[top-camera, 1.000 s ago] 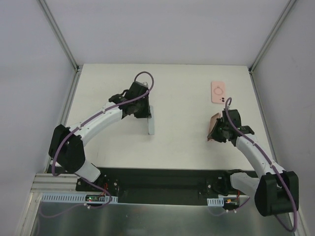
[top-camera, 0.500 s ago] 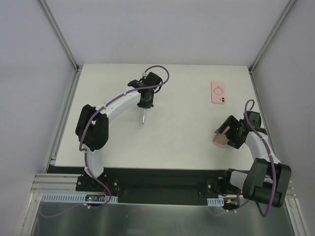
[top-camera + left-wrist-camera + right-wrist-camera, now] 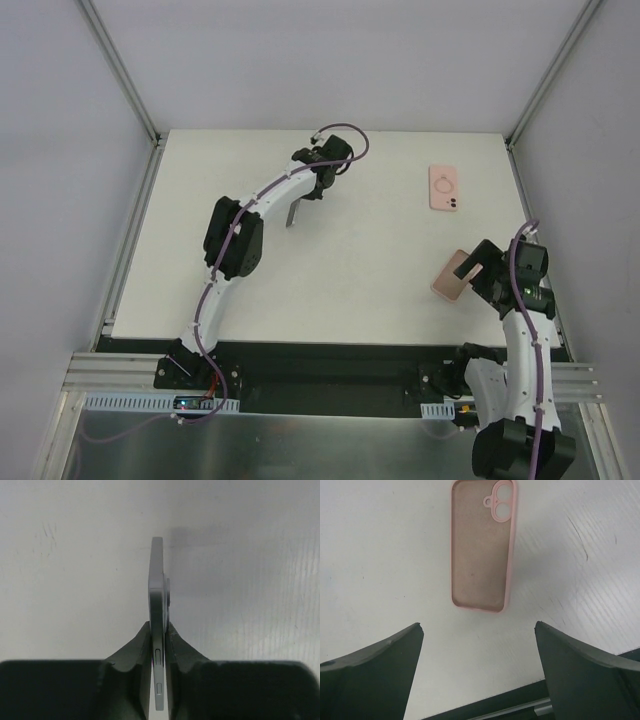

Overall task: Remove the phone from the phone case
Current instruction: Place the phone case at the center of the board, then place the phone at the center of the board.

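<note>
A grey phone (image 3: 157, 610) stands edge-on between my left gripper's fingers (image 3: 176, 642), which press on both its sides. From the top view the left gripper (image 3: 303, 193) is stretched over the far middle of the table, with the phone (image 3: 293, 212) hanging below it. The pink phone case (image 3: 481, 545) lies empty on the table, hollow side up, just ahead of my right gripper (image 3: 477, 625). That gripper's jaws stand wide apart with nothing between them. In the top view the case (image 3: 452, 277) lies at the near right, beside the right gripper (image 3: 478, 268).
A second pink case-shaped item with a ring on its back (image 3: 444, 188) lies flat at the far right. The table's dark front edge (image 3: 485, 707) runs just under the right gripper. Grey enclosure walls surround the table.
The right gripper opened and let go of the pink case, which now lies flat, and that arm drew back to the near right. The left arm carried the phone farther back.
</note>
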`<state>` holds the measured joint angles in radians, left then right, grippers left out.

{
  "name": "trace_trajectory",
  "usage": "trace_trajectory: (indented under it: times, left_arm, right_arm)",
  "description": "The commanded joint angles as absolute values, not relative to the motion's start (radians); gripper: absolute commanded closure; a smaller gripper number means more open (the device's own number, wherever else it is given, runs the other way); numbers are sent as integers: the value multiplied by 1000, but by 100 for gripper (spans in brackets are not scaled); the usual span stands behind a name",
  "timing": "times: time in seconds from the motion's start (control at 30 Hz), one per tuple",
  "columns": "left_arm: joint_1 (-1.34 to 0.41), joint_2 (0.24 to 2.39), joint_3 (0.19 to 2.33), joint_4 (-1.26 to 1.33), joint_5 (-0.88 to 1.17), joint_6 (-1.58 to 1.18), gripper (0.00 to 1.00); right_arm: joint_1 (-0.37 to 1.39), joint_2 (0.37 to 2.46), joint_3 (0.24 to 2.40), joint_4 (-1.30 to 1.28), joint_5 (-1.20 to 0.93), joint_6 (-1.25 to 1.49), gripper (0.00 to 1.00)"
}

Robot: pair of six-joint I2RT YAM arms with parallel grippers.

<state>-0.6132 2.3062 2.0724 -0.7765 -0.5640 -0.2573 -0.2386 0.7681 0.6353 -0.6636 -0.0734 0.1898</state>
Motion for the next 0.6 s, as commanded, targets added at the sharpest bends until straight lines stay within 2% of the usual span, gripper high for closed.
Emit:
trace_trajectory:
  times: [0.0,0.07,0.17,0.3,0.43,0.57]
  left_arm:
    - [-604,2364,2221,-804,-591,-198,85]
    - [-591,2364,2230,-801,-473,-221,62]
    - [-571,2356,2241,-799,-362,-262,55]
    - [-565,2324,2235,-799,-279,-276,38]
    - [-558,2202,2131,-792,-174,-328,34]
    - [-557,2001,1903,-738,-75,-365,31]
  right_arm:
    - [-238,719,673,-775,-86,186,4]
    - [-238,727,702,-793,-71,163,4]
    - [-215,762,774,-831,-14,144,4]
    - [-161,853,894,-841,66,152,4]
    - [-132,1024,1006,-801,75,161,4]
    - [-89,1320,1153,-802,129,155,4]
